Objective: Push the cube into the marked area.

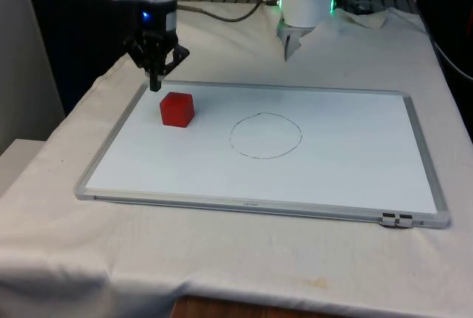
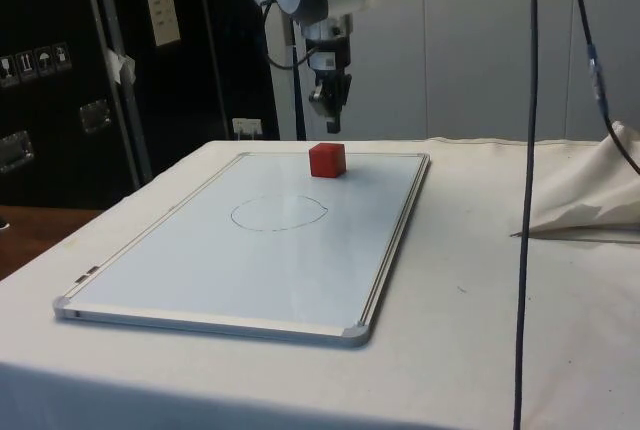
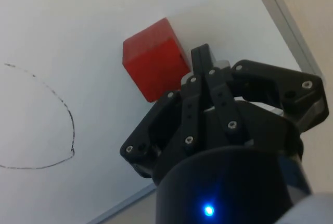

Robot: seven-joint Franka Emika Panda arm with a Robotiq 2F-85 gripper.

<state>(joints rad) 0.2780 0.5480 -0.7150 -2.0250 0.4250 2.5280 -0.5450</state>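
A red cube (image 1: 177,109) sits on the whiteboard (image 1: 347,177) near its far corner at the front view's left. A hand-drawn circle (image 1: 265,135) marks the area in the middle of the board, to the cube's right in the front view. My gripper (image 1: 155,86) hangs well above the board, to the left of the cube in the front view, fingers shut with nothing between them. In the side view the gripper (image 2: 331,128) appears above the cube (image 2: 327,160), apart from it. The wrist view shows the cube (image 3: 153,65) just past the fingertips (image 3: 202,56) and part of the circle (image 3: 62,120).
The whiteboard has a metal frame (image 1: 259,205) and lies on the white cloth (image 1: 111,259). A bunched fold of cloth (image 2: 590,190) lies at the side view's right, with hanging cables (image 2: 530,100) in front of it.
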